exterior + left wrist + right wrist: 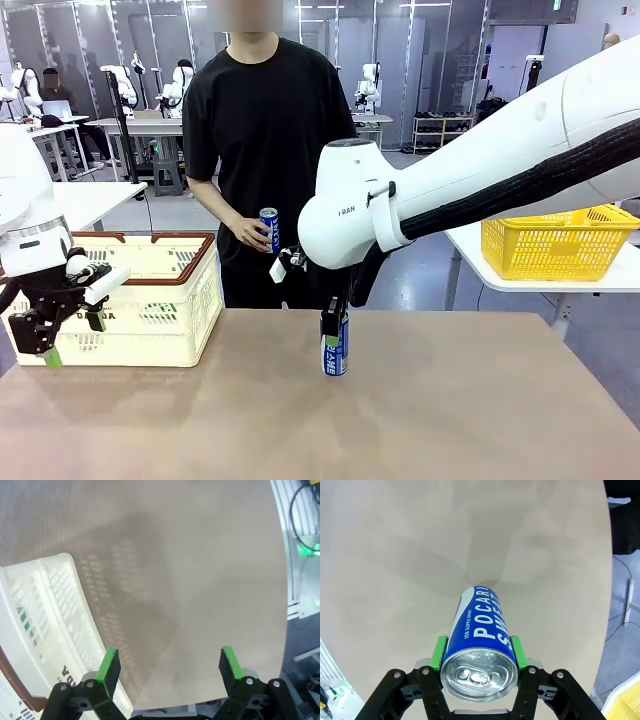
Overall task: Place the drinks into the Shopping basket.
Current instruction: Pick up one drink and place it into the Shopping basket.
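A slim blue-and-white can (337, 352) is held upright above the brown table, and my right gripper (333, 325) is shut on its top part. In the right wrist view the same can (480, 640) sits between the green pads (439, 651), silver top toward the camera. The person at the far side holds a second blue can (269, 229) in one hand. The cream Shopping basket (150, 300) with its brown rim rests at the table's left. My left gripper (70, 335) hangs open in front of it, over bare table, with the basket wall (45, 615) beside its fingers.
A yellow mesh basket (555, 242) sits on a white table at the right. The person stands close behind the table's far edge. The table's edge and floor cables show in the left wrist view at the right.
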Robot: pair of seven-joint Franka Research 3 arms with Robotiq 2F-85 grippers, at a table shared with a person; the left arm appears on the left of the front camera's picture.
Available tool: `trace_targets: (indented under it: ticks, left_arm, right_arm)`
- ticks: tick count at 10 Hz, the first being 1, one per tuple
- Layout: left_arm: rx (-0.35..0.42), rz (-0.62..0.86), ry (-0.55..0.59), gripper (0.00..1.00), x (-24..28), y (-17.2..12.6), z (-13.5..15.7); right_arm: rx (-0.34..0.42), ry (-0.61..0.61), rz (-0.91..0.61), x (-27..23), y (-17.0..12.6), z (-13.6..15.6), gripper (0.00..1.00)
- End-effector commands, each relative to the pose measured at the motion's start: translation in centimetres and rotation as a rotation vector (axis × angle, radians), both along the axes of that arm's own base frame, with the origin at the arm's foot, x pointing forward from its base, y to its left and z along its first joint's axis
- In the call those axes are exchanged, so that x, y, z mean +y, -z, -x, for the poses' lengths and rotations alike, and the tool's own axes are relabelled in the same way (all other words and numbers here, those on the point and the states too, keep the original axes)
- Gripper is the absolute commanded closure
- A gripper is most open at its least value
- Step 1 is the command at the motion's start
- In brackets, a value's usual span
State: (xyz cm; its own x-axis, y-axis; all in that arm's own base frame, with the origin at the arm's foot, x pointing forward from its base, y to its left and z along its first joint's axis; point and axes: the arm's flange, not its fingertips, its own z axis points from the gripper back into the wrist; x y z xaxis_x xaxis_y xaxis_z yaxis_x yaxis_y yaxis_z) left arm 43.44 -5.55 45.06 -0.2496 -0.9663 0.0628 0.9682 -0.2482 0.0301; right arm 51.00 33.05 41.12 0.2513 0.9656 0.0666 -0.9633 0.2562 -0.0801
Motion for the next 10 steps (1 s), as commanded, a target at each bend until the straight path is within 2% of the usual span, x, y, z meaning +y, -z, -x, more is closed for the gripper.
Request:
trace_targets:
  ticks: [1, 10]
  left_arm:
    - [-0.002, -0.006, -0.012, 0.00, -0.1, -0.1, 0.3]
    - [-0.002, -0.006, -0.012, 0.00, -0.1, -0.1, 0.3]
  right_arm:
    - [-0.017, -0.037, -0.009, 0.3, 1.1, 0.2, 0.64]
    - [0.007, -0.024, -0.011, -0.2, 2.7, -0.2, 0.64]
